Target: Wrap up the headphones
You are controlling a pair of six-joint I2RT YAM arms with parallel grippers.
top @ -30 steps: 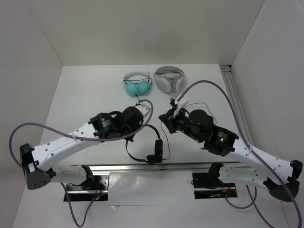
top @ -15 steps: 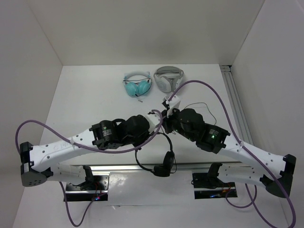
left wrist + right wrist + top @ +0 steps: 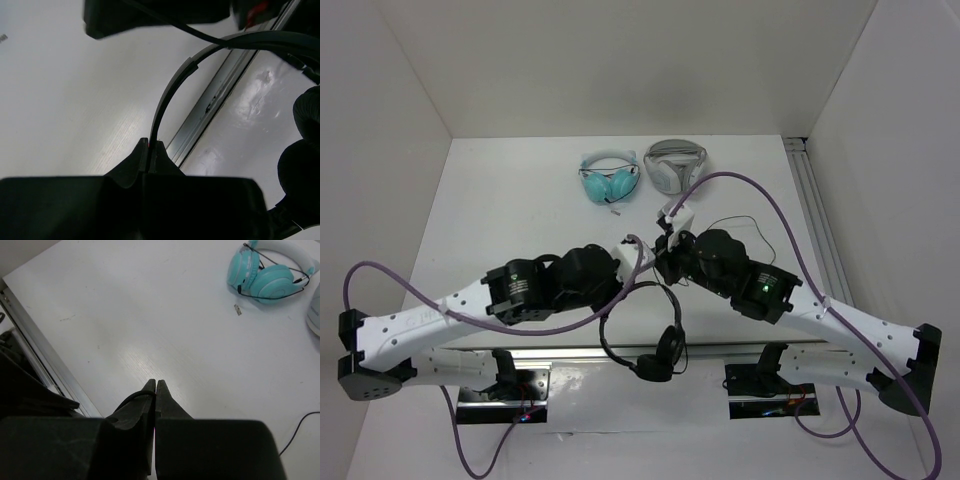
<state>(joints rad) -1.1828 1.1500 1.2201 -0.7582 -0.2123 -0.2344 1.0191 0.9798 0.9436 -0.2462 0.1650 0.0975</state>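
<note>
White-walled booth: a white tabletop (image 3: 500,200) with a silver aluminium rail (image 3: 560,352) along its near edge. At the back, well apart from the arms, teal over-ear headphones (image 3: 608,180) lie just beside white-grey over-ear headphones (image 3: 675,165).
Left gripper (image 3: 150,144): jaws pinched together on the thin black headband (image 3: 167,95), with nothing else between them.
Task's thing: small black on-ear headphones (image 3: 665,352), held by that headband. The 2 round earcups (image 3: 305,165) sit together at the lower end, over the rail between the 2 arm bases and apparently off the table.
Right gripper (image 3: 155,385): jaws closed to a sliver, with a thin black cable (image 3: 134,397) running into the tips. It sits just beside the left gripper.
Slack: a loose loop of cable lies on the table to the right of the right wrist.
Step, as I judge it: 1 arm steadies the headband while the other draws cable to wind round it. No turns are visible yet.
Risk 1: the wire is thin and slick, so a sideways pull could slide it out of the right jaws.
Risk 2: the left grip is narrow and the earcups hang heavy, so the headband could twist or drop.
Risk 3: the wrists are close, so a wide winding sweep could knock them together or snag the purple hoses (image 3: 760,185).
</note>
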